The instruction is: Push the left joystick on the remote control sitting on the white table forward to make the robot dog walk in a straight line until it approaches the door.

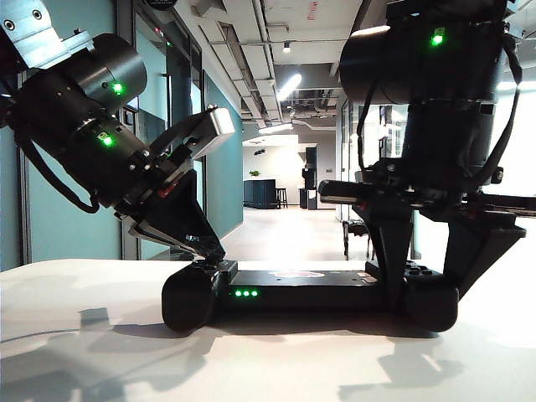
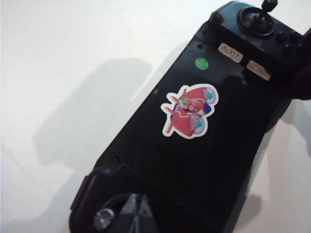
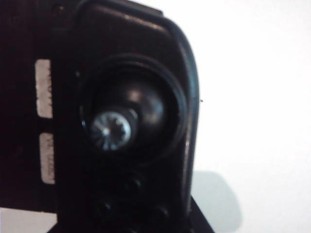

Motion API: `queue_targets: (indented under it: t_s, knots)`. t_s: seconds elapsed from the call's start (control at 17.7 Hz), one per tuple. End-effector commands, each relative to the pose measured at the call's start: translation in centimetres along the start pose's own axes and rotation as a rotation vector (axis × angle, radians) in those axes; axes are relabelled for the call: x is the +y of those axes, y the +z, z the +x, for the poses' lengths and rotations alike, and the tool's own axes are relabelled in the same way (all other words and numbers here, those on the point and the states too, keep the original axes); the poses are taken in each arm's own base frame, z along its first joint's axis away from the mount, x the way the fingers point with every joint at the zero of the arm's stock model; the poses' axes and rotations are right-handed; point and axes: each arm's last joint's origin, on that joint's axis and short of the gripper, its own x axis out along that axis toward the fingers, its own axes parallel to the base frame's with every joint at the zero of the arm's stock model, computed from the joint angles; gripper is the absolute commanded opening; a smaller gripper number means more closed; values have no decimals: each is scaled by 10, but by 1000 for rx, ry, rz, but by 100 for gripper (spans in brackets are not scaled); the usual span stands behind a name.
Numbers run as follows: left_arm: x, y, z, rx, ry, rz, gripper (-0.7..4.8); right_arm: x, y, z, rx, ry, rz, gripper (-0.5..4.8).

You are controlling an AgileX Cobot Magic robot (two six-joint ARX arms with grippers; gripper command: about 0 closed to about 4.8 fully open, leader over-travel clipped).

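Pushing step: the left hand [image 2: 138,213] has its fingers pressed together into a point, down on the left end of the remote control [image 1: 310,289], just beside the left joystick [image 2: 104,219]; whether it touches the cap I cannot tell.
Bracing hand: the right hand [image 1: 425,280] straddles the controller's right handle, one finger on each side, and looks to be pinching it to keep the body from sliding.
Controller place: it lies flat on the white surface [image 1: 276,368], between the two arms, green lights facing the exterior camera.
Doing it well: nudge the cap straight ahead, with no sideways lean, or the dog would likely veer; keep the push gentle so the pointed tip does not slip off the small cap.
Other stick: the twin thumbstick [image 3: 112,129] stands clear under the right wrist camera and should be left alone.
Robot dog: visible in the exterior view, on the floor in the background, but its distance from the door cannot be judged.
Containers: none in view.
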Motion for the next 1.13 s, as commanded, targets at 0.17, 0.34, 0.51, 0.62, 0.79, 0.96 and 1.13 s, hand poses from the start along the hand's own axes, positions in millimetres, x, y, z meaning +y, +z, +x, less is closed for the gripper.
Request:
queue_targets:
  t_s: [0.17, 0.34, 0.51, 0.62, 0.79, 0.96, 1.13]
  knots:
    - [0, 1, 0, -9, 13, 7, -6, 1, 1, -2, -3, 18, -12, 53]
    - [0, 2, -1, -10, 3, 4, -6, 1, 1, -2, -4, 18, -11, 53]
    - [-5, 7, -9, 11, -48, -37, -6, 1, 1, -2, -5, 19, -12, 53]
    - [-11, 19, -25, 33, -61, -45, -6, 2, 1, -2, -7, 20, -12, 53]
    - [-23, 34, -52, -42, -40, 0, -6, 2, 1, -2, -8, 20, -12, 53]
    - [-34, 44, -80, -112, 69, -18, -6, 2, 1, -2, -8, 21, -12, 53]
    - [-46, 52, -107, -194, 163, -17, -6, 2, 2, -2, -12, 23, -15, 53]
